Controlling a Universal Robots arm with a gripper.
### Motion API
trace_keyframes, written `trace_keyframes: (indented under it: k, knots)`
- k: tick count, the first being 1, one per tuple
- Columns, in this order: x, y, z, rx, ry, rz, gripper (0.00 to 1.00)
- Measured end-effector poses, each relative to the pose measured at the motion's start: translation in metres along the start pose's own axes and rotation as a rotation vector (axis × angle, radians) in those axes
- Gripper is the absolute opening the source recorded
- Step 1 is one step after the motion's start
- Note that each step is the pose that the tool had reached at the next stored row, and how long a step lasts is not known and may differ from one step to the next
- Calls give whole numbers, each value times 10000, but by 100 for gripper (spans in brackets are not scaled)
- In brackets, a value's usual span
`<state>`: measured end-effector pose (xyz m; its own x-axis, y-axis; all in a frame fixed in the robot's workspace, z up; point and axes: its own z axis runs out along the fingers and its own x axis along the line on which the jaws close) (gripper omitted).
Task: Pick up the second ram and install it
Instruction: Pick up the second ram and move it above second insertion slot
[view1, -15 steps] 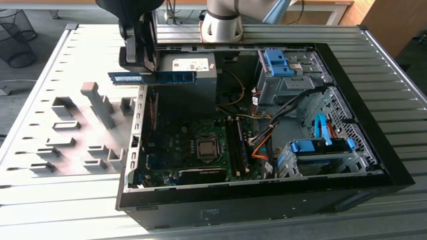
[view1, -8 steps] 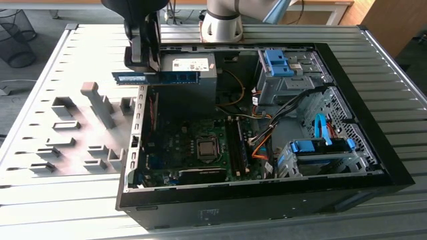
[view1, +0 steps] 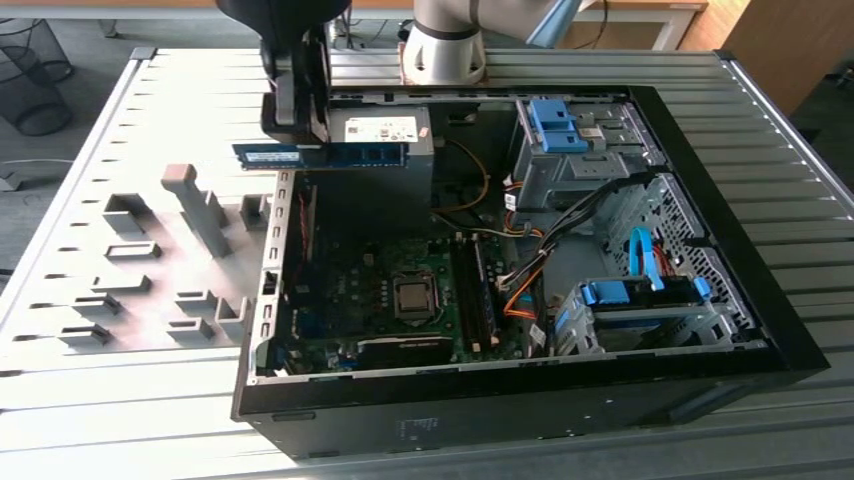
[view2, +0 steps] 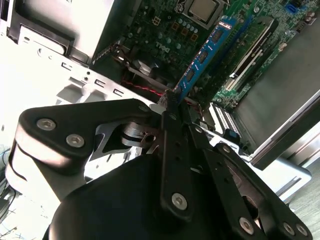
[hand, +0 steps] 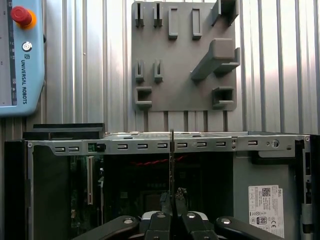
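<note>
Exterior view: the gripper (view1: 296, 140) pinches the second ram (view1: 327, 155) near its middle. The blue stick lies flat in the air, its long side pointing toward the exterior view's right, high above the open computer case (view1: 747, 270) and its motherboard (view1: 387, 300).

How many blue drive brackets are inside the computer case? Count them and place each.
2. One blue bracket sits high in the exterior view, right of centre; the other blue bracket sits lower right, inside the case. Cables may hide more.
</note>
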<state>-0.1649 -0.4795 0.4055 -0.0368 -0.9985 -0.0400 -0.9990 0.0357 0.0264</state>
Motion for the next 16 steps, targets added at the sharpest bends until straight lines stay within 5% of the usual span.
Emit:
trace_keyframes:
  k: [16]
  knots:
    - [-6, -148, -4, -1, 1, 0, 14]
